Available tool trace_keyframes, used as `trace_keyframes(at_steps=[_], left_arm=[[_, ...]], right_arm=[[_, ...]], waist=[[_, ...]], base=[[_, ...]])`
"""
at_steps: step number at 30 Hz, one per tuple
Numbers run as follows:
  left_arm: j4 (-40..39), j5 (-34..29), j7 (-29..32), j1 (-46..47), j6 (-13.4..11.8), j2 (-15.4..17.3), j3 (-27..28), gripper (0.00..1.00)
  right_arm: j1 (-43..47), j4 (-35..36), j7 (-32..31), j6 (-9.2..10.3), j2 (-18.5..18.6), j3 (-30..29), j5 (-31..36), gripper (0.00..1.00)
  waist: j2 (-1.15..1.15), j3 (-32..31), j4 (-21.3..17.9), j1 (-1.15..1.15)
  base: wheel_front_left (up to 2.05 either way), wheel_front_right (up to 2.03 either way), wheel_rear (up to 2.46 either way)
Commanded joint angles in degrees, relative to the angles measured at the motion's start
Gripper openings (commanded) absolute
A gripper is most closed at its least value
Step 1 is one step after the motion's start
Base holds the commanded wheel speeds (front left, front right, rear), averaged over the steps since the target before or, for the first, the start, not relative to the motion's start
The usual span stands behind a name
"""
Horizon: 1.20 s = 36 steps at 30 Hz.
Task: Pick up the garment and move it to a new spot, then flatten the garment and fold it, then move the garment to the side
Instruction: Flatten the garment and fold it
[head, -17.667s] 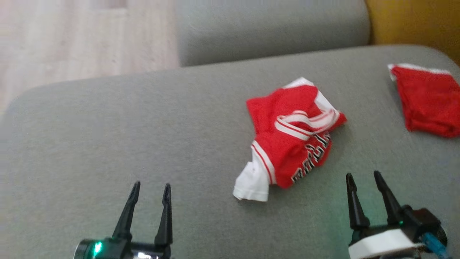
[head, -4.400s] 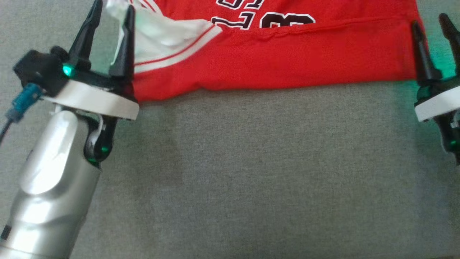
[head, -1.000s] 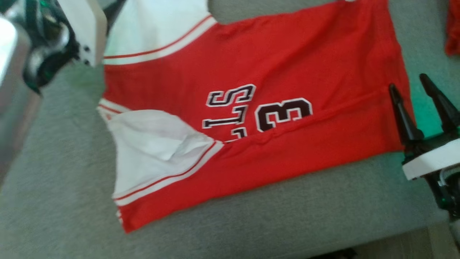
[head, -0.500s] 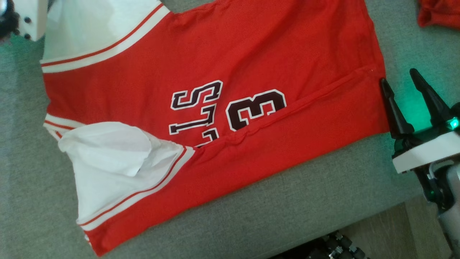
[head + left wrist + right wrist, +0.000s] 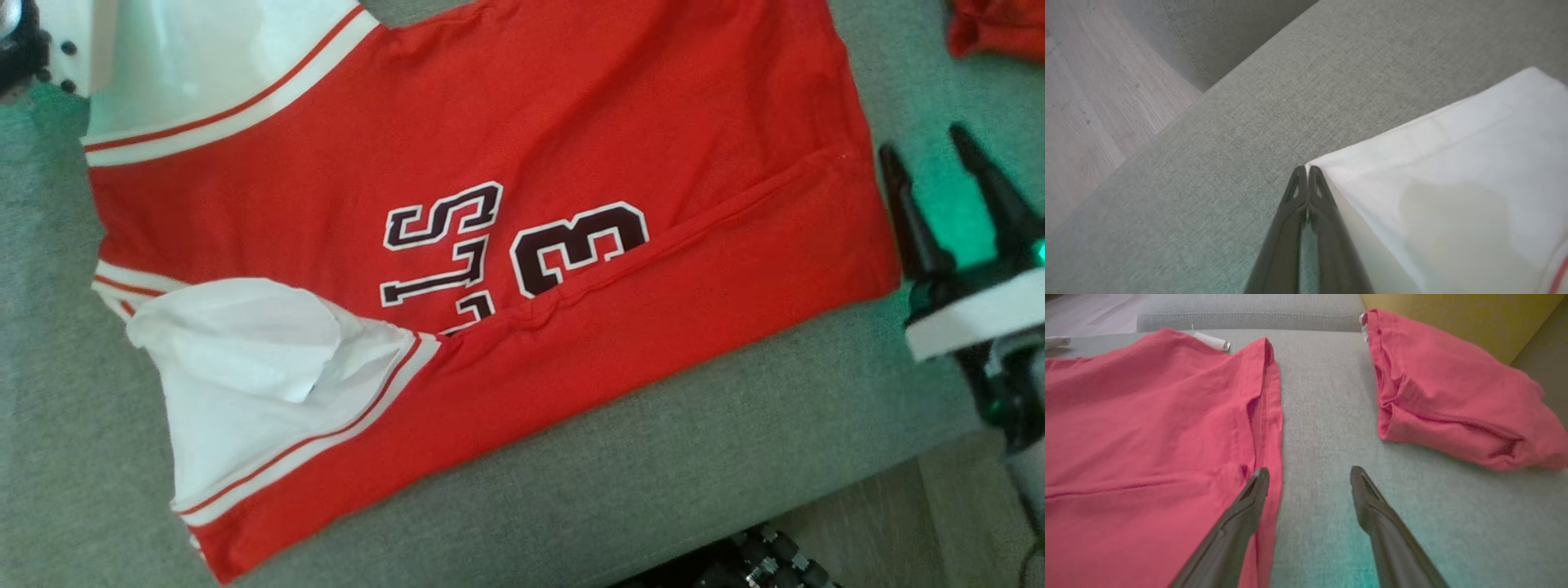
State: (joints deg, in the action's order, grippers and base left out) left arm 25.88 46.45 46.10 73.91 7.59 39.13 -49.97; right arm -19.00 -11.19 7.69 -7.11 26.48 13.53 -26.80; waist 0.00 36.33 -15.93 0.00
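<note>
On the grey sofa cushion the garment is lying spread out, lettering up, with its near long edge already turned over onto the body, so the folding step looks to be partly under way. At the far white sleeve the left gripper is sitting with its fingers pressed together and, as far as the left wrist view shows, pinching the very corner of that sleeve. At the hem end the right gripper is hovering with its fingers spread, one over the cloth's border and the other over bare cushion, holding nothing. The next move is probably calling for the right gripper to take a hem corner, so that both ends are travelling together; a one-sided pull is risking a skewed fold. Well apart to the right, another red garment is lying bunched.
</note>
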Motion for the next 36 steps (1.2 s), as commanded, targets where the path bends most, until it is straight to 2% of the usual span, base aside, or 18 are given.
trace_keyframes(at_steps=[1,3,6,10,13,16,23,24,26,27,28,29,30,31,32,33,34,36], left_arm=[[-1.4,0.2,-0.9,2.1,-0.1,3.4,1.0,0.00],[-2.2,0.2,-2.8,2.6,-0.1,4.0,0.2,0.00],[-3.1,-0.2,-5.9,3.8,-0.1,4.7,-1.1,0.00],[-3.8,0.6,-7.9,5.2,-0.1,4.7,-2.9,0.00],[-4.5,1.3,-8.3,6.1,-0.1,4.8,-4.5,0.00],[-4.8,2.1,-8.7,7.1,-0.1,4.9,-6.0,0.00],[-4.7,3.2,-9.7,8.9,-0.1,4.9,-8.4,0.00],[-4.6,3.4,-9.9,9.2,-0.1,4.9,-8.7,0.00],[-4.4,3.7,-10.2,9.7,-0.1,4.8,-9.4,0.00],[-4.2,3.8,-10.4,9.9,-0.1,4.8,-9.7,0.00],[-4.0,4.0,-10.6,10.1,-0.1,4.7,-10.0,0.00],[-3.9,4.1,-10.8,10.3,-0.1,4.7,-10.3,0.00],[-3.7,4.3,-11.0,10.4,-0.1,4.6,-10.5,0.00],[-3.5,4.5,-11.2,10.5,-0.1,4.5,-10.8,0.00],[-3.3,4.7,-11.4,10.7,-0.1,4.4,-11.1,0.00],[-3.1,4.8,-11.7,10.8,-0.1,4.4,-11.3,0.00],[-2.9,5.0,-11.9,10.9,-0.1,4.4,-11.6,0.00],[-2.6,5.3,-12.5,11.0,-0.1,4.4,-12.2,0.00]], right_arm=[[-1.6,1.7,-0.6,-0.37,2.5,-0.3,-1.0,1.00],[-4.3,2.1,-2.5,-0.37,2.8,0.1,-2.7,1.00],[-9.9,1.2,-9.0,-0.37,3.4,2.2,-6.6,1.00],[-18.9,-2.5,-19.2,-0.37,4.1,6.7,-11.4,1.00],[-25.3,-6.0,-24.3,-0.37,3.4,9.3,-13.9,1.00],[-30.3,-10.1,-28.1,-0.37,1.9,11.2,-16.0,1.00],[-36.9,-17.1,-31.1,-0.37,0.3,14.5,-17.0,1.00],[-37.5,-17.9,-31.1,-0.37,0.0,14.9,-17.3,0.91],[-38.7,-19.2,-30.7,-0.37,-0.2,15.6,-17.7,0.91],[-39.2,-19.8,-30.3,-0.37,-0.3,15.9,-17.9,0.75],[-39.5,-20.3,-30.0,-0.37,-0.4,16.2,-18.3,0.75],[-39.7,-20.8,-29.9,-0.37,-0.4,16.4,-18.8,0.55],[-40.0,-21.4,-29.9,-0.37,-0.3,16.8,-19.0,0.45],[-40.3,-21.8,-30.0,-0.37,-0.2,17.2,-19.2,0.45],[-40.7,-22.3,-29.8,-0.37,0.0,17.5,-19.3,0.28],[-41.0,-22.8,-29.4,-0.37,0.2,17.7,-19.3,0.21],[-41.3,-23.3,-29.1,-0.37,0.2,18.0,-19.4,0.00],[-41.6,-24.1,-28.7,-0.37,0.3,18.5,-19.7,0.00]], waist=[[0.00,-0.3,0.3,0.00],[0.00,-0.7,0.6,0.00],[0.00,-1.2,1.1,0.00],[0.00,-1.7,2.3,0.00],[0.00,-1.6,3.1,0.00],[0.00,-1.4,3.9,0.00],[0.00,-0.9,5.1,0.00],[0.00,-0.9,5.2,0.00],[0.00,-0.9,5.4,0.00],[0.00,-0.9,5.5,0.00],[0.00,-0.9,5.5,0.00],[0.00,-0.9,5.6,0.00],[0.00,-0.9,5.7,0.00],[0.00,-0.9,5.8,0.00],[0.00,-0.9,5.9,0.00],[0.00,-0.8,6.0,0.00],[0.00,-0.8,6.1,0.00],[0.00,-0.9,6.2,0.00]], base=[[0.00,0.00,0.00],[0.00,0.00,0.00],[0.00,0.00,0.00],[0.00,0.00,0.00],[0.00,0.00,0.00],[0.00,0.00,0.00],[0.00,0.00,0.00],[0.00,0.00,0.00],[0.00,0.00,0.00],[0.00,0.00,0.00],[0.00,0.00,0.00],[0.00,0.00,0.00],[0.00,0.00,0.00],[0.00,0.00,0.00],[0.00,0.00,0.00],[0.00,0.00,0.00],[0.00,0.00,0.00],[0.00,0.00,0.00]])
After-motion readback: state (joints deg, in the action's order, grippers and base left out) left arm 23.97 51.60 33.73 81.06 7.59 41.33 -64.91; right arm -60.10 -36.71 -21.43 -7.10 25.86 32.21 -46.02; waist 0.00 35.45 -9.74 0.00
